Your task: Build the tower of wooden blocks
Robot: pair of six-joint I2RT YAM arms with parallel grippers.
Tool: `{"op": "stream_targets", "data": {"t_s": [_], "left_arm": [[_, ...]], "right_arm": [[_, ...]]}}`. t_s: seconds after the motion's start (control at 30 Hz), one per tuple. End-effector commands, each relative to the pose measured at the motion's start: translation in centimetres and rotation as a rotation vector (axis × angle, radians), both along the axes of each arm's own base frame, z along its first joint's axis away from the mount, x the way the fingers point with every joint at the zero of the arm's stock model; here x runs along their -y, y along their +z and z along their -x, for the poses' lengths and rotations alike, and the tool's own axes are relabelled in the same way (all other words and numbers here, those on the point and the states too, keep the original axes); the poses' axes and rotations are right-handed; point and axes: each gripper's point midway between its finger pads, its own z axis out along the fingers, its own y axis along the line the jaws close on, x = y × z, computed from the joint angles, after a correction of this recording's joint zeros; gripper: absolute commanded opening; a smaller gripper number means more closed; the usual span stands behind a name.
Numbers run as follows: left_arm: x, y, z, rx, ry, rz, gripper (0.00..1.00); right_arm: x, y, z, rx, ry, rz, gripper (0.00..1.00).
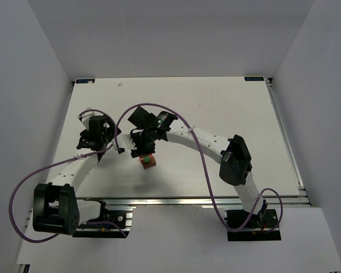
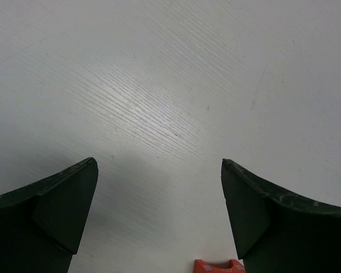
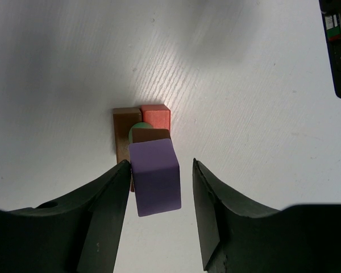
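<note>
Overhead and wrist views of a white worktop (image 1: 216, 102) with a fine wood grain. Plain pale walls (image 1: 23, 85) enclose it on three sides, a metal rail (image 1: 176, 200) runs along its lower edge, and a purple cable (image 1: 145, 104) arcs over the arms. The only label (image 3: 331, 28), on a dark part at the upper right of the right wrist view, is too small to read. The block tower (image 1: 147, 161) stands just left of centre in the overhead view. From the right wrist, its lilac block (image 3: 154, 176) is on top, above a brown block (image 3: 122, 136), a green block (image 3: 135, 131) and a red-orange block (image 3: 156, 118). The right tool (image 3: 161, 165) straddles the lilac block, narrowly parted, with a gap at the right finger. The left tool (image 2: 159, 165) is spread wide over bare worktop and holds nothing.
</note>
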Motion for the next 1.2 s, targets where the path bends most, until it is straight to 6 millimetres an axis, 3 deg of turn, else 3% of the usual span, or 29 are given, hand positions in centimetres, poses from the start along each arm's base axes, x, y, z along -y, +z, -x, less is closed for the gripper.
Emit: {"op": "stream_targets", "data": {"t_s": [0.0, 0.67, 0.9, 0.93, 0.97, 1.0, 1.07, 1.1, 1.17], "left_arm": [[0.0, 0.7, 0.0, 0.035, -0.002, 0.009, 0.98], [0.0, 1.0, 0.1, 0.044, -0.003, 0.011, 0.98], [0.0, 1.2, 0.1, 0.052, -0.004, 0.016, 0.98], [0.0, 1.2, 0.1, 0.050, -0.004, 0.015, 0.98], [0.1, 1.2, 0.1, 0.052, -0.005, 0.016, 0.98], [0.1, 1.3, 0.1, 0.055, -0.005, 0.018, 0.98], [0.1, 1.7, 0.0, 0.064, -0.004, 0.020, 0.98], [0.1, 1.8, 0.0, 0.067, -0.005, 0.021, 0.98], [0.1, 1.9, 0.0, 0.072, -0.004, 0.023, 0.98]], "right_arm": [[-0.5, 1.1, -0.4, 0.024, -0.006, -0.040, 0.53], [-0.6, 1.6, 0.1, 0.016, 0.015, -0.054, 0.59], [-0.6, 3.5, 0.8, 0.006, 0.039, -0.094, 0.67], [-0.6, 3.7, 1.0, -0.001, 0.047, -0.097, 0.70], [-0.6, 4.0, 1.4, -0.012, 0.059, -0.109, 0.85], [-0.5, 4.9, 1.7, -0.009, 0.070, -0.130, 0.89], [-0.6, 5.8, 2.0, -0.011, 0.078, -0.162, 0.89], [-0.7, 7.4, 2.0, 0.014, 0.083, -0.210, 0.89], [-0.4, 7.8, 2.0, 0.034, 0.074, -0.229, 0.89]]}}
